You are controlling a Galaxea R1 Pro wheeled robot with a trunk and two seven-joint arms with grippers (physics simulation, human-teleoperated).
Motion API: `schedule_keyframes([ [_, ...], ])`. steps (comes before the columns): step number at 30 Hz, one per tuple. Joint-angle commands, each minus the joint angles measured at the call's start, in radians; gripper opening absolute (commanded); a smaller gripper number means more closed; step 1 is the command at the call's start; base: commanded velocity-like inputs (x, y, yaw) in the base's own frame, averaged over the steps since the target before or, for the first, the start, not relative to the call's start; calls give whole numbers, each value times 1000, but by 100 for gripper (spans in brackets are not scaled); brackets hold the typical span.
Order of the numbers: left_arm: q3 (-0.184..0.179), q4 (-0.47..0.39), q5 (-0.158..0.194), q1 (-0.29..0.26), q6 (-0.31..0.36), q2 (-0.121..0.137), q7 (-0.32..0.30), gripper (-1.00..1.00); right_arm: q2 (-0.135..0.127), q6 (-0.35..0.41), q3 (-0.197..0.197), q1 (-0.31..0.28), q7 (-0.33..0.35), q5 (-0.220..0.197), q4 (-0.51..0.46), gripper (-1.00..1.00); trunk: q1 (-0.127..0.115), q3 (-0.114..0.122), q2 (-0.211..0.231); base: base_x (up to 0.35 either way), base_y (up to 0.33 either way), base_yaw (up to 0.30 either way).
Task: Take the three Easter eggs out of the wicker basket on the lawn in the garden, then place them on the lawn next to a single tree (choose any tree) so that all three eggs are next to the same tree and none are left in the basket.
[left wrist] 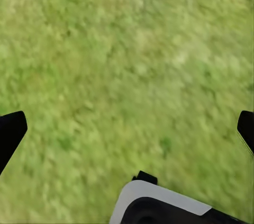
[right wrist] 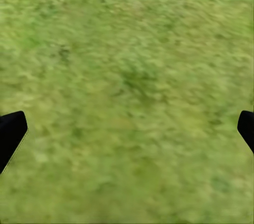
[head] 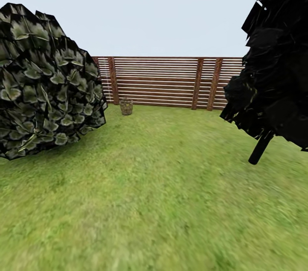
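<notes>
The wicker basket (head: 126, 107) stands far off on the lawn (head: 162, 194), close to the brown slatted fence (head: 171, 81). It looks small and brown from here, and its inside is hidden, so the Easter eggs are out of view. My left gripper (left wrist: 127, 128) hangs open over bare grass, its black fingertips (left wrist: 10, 134) wide apart at the picture's sides. My right gripper (right wrist: 127, 128) is open too, with only grass between its fingertips (right wrist: 10, 134). No grey-trunked tree is in sight.
A big leafy bush (head: 42, 83) fills the left side, beside the way to the basket. A dark conifer (head: 273, 61) with a thin black trunk (head: 260, 149) leans in at the right. Open grass lies between them. A white robot part (left wrist: 169, 205) shows in the left wrist view.
</notes>
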Motion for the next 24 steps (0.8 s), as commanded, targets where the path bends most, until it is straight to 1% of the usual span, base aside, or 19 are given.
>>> schedule_keyframes([
  [1,-6,-2,0,0,-2,0,8,100,0,-2,-8,-1,-1,7,0,100,1,-2,-2,336,0,28],
  [24,-6,-2,-1,0,-2,0,8,100,-1,-6,-8,-1,-1,6,-1,100,1,-2,-2,336,0,2],
])
